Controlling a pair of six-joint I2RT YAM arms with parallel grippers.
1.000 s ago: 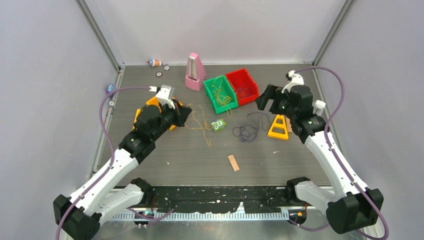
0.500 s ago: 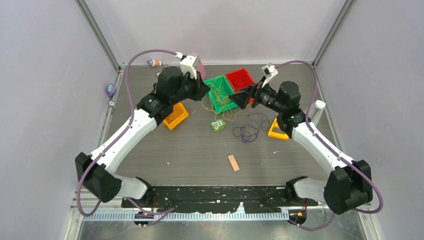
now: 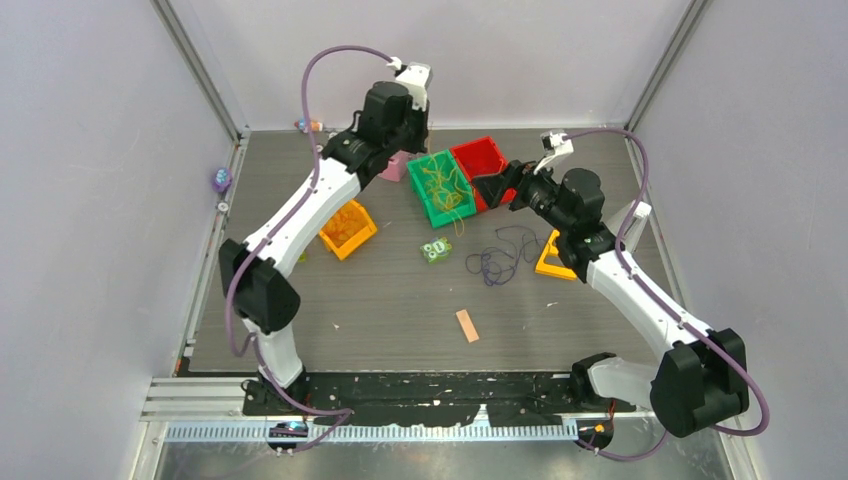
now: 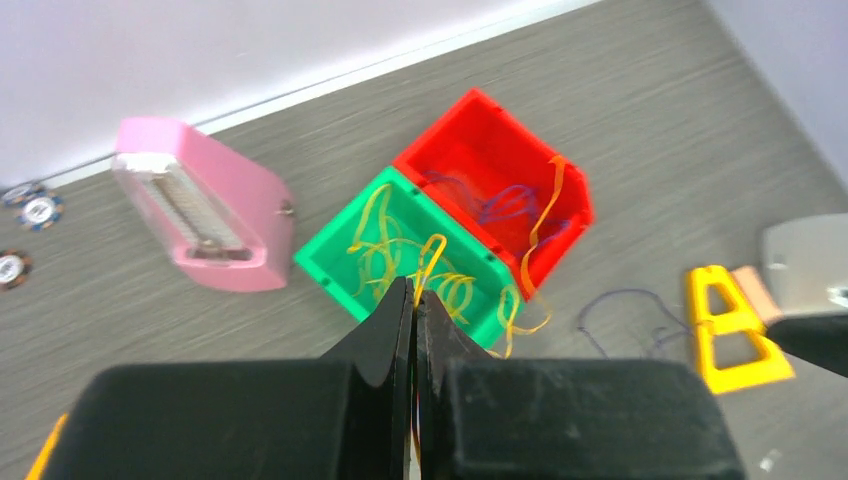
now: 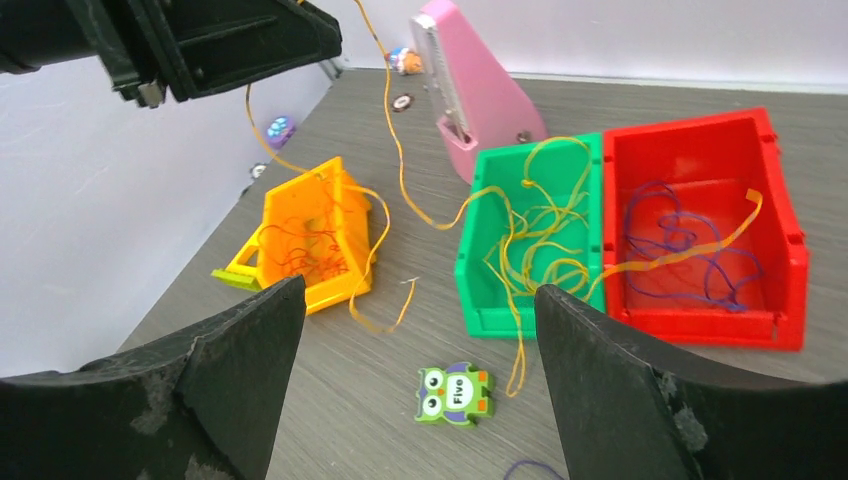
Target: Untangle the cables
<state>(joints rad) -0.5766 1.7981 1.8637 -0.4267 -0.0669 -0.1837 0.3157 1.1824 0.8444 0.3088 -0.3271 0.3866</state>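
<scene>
My left gripper (image 4: 413,295) is shut on a thin orange cable (image 5: 395,140). It is held high above the pink metronome in the top view (image 3: 405,140). The cable hangs from it toward the green bin (image 3: 428,205) and the orange bin (image 3: 347,228). Yellow-green cables (image 5: 535,230) fill the green bin, and some trail over its front. Dark purple cables (image 5: 690,245) lie in the red bin (image 3: 470,155), with an orange strand (image 4: 545,200) across them. Another purple tangle (image 3: 495,262) lies on the table. My right gripper (image 3: 492,188) is open and empty at the red bin's front.
The pink metronome (image 4: 200,205) stands behind the green bin. A green owl tile (image 5: 455,393) lies in front of that bin. A yellow triangle frame (image 3: 556,255) is at the right. A tan block (image 3: 467,325) lies nearer the front. Small chips (image 4: 25,205) sit by the far wall.
My left arm has swung up and back from beside the orange bin to above the metronome, lifting the orange cable off the table. My right gripper moved left toward the bins.
</scene>
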